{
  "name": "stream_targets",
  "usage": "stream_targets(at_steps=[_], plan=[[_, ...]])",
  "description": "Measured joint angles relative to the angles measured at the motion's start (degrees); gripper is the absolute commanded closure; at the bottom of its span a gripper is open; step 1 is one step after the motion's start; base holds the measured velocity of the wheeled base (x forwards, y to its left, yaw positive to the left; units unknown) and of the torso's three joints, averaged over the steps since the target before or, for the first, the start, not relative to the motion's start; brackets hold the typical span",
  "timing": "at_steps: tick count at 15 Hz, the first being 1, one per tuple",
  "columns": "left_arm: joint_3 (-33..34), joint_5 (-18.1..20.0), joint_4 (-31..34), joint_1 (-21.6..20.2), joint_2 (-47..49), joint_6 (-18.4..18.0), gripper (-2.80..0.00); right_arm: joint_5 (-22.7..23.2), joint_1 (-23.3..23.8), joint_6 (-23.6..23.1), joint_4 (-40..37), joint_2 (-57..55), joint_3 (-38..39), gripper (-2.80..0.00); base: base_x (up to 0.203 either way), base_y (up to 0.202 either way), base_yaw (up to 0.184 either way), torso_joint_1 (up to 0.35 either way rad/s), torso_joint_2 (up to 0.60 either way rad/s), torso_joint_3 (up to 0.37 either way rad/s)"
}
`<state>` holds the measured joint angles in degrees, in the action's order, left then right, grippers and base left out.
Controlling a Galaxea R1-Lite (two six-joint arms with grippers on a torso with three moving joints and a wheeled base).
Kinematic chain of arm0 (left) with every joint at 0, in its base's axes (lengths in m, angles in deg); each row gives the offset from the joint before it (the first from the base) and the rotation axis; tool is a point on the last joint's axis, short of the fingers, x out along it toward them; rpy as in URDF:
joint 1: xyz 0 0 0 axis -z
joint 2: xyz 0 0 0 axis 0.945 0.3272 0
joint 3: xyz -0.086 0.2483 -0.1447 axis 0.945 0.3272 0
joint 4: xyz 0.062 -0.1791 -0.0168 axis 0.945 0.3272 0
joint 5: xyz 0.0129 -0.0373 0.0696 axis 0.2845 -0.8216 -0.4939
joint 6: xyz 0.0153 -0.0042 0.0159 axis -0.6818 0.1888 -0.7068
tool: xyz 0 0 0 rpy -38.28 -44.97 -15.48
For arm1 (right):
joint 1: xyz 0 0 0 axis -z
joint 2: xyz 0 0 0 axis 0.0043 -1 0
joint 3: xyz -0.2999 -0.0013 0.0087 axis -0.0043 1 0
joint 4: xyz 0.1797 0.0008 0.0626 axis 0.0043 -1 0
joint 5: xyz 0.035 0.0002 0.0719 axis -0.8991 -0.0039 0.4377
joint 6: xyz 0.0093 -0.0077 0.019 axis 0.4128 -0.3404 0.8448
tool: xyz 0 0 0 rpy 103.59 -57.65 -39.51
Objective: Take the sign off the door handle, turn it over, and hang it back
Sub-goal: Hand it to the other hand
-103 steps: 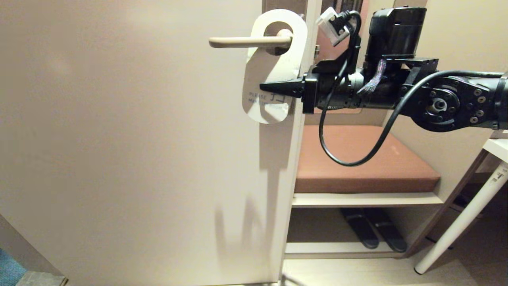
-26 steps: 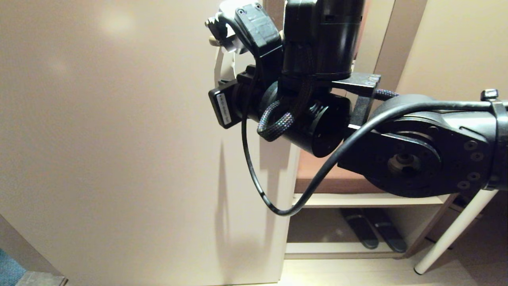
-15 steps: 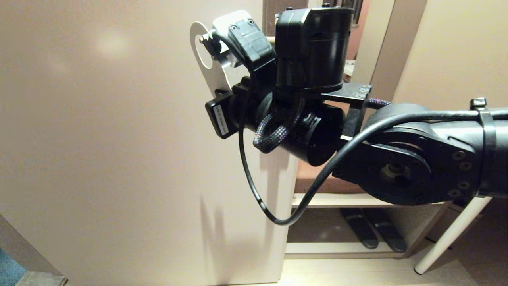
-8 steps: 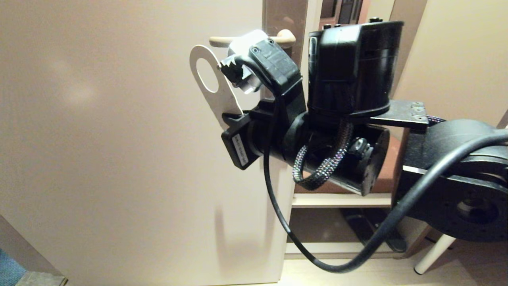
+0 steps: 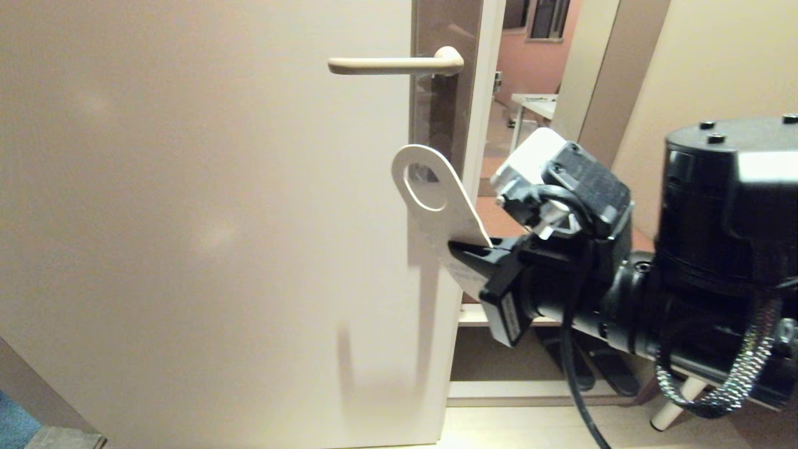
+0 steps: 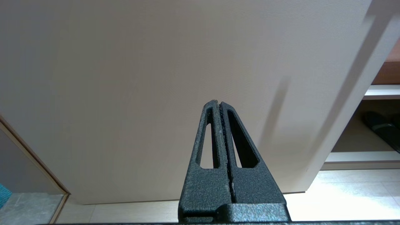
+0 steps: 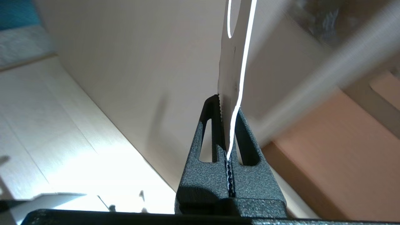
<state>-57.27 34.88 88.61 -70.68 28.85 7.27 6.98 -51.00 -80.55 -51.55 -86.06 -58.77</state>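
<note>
While the sign is off the handle:
Right claw: we see it clamped on the sign's lower end.
Left claw: closed, empty, facing the door.

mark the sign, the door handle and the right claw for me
sign (image 5: 436, 206), head view, on its white face just below the hole
door handle (image 5: 386, 64), head view, on the middle of the lever
right claw (image 7: 227, 107), right wrist view, between its fingertips, shut on the sign's edge
</note>
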Motion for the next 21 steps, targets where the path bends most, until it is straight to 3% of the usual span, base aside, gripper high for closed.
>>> stream_targets(at_steps=[6, 13, 18, 21], plan=[[0.00, -0.02, -0.02, -0.01, 0.00, -0.01, 0.00, -4.30, 12.18, 2.66, -0.27, 14.36, 14.69, 0.00, 0.000, 0.000, 0.000, 0.000, 0.00, 0.000], [0.00, -0.02, -0.02, -0.01, 0.00, -0.07, 0.00, -3.89, 33.57, 4.92, 0.11, 28.90, 24.94, 0.00, 0.000, 0.000, 0.000, 0.000, 0.00, 0.000], [0.00, -0.02, -0.02, 0.00, 0.00, -0.06, 0.00, 0.84, 40.60, 9.40, 1.72, 43.16, 35.66, 0.00, 0.000, 0.000, 0.000, 0.000, 0.00, 0.000], [0.00, -0.01, 0.00, -0.01, 0.00, -0.01, 0.00, 2.08, 43.83, 9.81, 3.73, 52.07, 45.18, 0.00, 0.000, 0.000, 0.000, 0.000, 0.00, 0.000]])
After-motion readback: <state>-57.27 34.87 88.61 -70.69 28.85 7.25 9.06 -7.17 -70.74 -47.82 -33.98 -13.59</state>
